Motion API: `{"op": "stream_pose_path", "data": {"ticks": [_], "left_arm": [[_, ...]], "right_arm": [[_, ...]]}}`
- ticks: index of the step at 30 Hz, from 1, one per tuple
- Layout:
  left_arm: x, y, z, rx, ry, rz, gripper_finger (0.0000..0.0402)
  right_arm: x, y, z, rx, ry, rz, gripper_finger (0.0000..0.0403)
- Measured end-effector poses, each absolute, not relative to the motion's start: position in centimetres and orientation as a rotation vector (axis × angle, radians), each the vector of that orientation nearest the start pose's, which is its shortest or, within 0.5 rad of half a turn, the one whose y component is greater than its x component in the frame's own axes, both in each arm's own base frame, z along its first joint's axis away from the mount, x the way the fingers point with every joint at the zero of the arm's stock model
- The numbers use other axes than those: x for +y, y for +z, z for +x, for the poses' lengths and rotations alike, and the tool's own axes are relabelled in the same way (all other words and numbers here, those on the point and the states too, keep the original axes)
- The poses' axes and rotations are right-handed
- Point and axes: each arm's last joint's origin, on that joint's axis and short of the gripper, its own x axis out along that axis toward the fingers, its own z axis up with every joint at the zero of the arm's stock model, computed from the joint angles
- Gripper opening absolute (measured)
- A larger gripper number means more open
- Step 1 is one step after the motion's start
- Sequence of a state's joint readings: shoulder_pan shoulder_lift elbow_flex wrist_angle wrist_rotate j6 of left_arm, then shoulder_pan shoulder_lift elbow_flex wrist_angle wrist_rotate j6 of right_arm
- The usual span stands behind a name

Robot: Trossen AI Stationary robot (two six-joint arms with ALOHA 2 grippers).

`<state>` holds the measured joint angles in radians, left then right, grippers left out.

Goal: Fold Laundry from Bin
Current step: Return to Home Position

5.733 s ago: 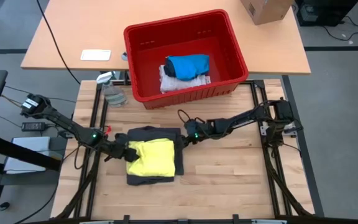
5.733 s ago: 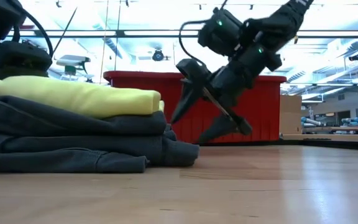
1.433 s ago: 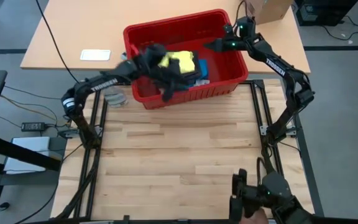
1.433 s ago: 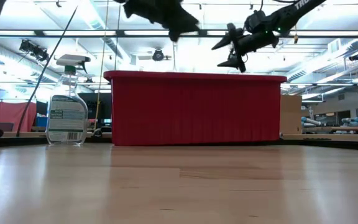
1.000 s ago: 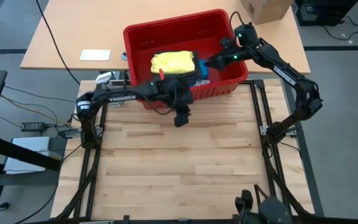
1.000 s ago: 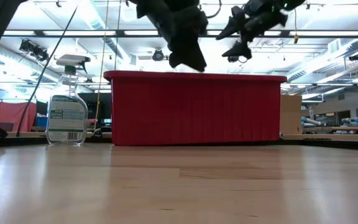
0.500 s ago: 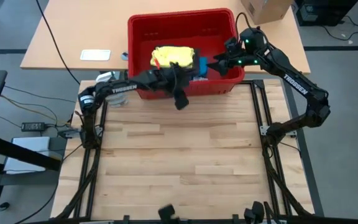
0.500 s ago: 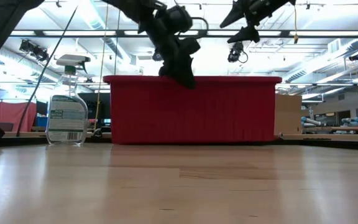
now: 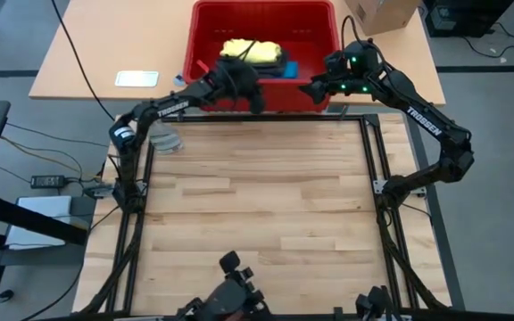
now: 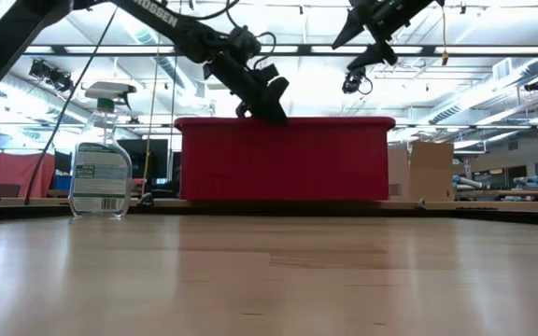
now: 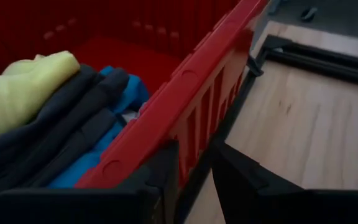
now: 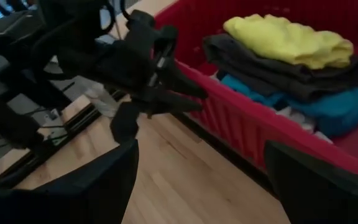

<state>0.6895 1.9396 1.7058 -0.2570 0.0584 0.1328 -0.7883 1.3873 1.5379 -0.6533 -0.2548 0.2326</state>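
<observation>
Stretched far forward, the left gripper (image 9: 254,99) was against the outside of the bin's near wall; the right gripper (image 9: 313,87) hovered beside it, jaws wide.

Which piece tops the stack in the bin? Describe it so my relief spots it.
Start at the red bin on the tan table; the left gripper is against the outside of its near wall, the right gripper hovers beside it. Atop the folded stack inside lies the yellow garment, bright above the dark grey garment and blue garment.

laundry (image 9: 252,53) stacked in the bin (image 9: 315,45), bin at table's (image 9: 257,205) far edge, spray bottle (image 10: 101,154) to its left
</observation>
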Motion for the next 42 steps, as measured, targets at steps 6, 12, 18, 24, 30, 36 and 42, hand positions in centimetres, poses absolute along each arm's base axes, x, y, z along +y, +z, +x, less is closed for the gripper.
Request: {"op": "stream_pose_path", "data": {"ticks": [6,12,18,24,30,36,42], "left_arm": [[28.3,31.7,34.5,0.462,0.527,-0.111,0.0103],[25.5,37.9,31.8,0.315,0.498,-0.088,0.0103],[20.0,44.7,27.0,0.217,0.461,-0.069,0.0103],[13.7,46.5,25.2,0.281,0.326,-0.089,0.0103],[6.7,47.0,27.3,0.260,0.339,-0.109,0.0103],[1.0,46.5,28.4,0.265,0.416,-0.119,0.0102],[-1.9,43.0,27.5,0.287,0.513,-0.174,0.0102]], "right_arm": [[-20.3,39.5,21.0,0.421,-0.679,0.518,0.0347],[-19.2,39.1,22.1,0.414,-0.626,0.509,0.0341],[-15.6,41.2,23.9,0.326,-0.350,0.342,0.0239],[-11.8,42.1,24.4,0.333,-0.205,0.232,0.0033],[-7.8,43.3,23.0,0.346,-0.138,0.217,0.0013],[-3.9,45.6,19.8,0.255,-0.061,0.039,0.0007],[-0.7,45.7,16.5,0.321,-0.058,-0.019,0.0003]]}}
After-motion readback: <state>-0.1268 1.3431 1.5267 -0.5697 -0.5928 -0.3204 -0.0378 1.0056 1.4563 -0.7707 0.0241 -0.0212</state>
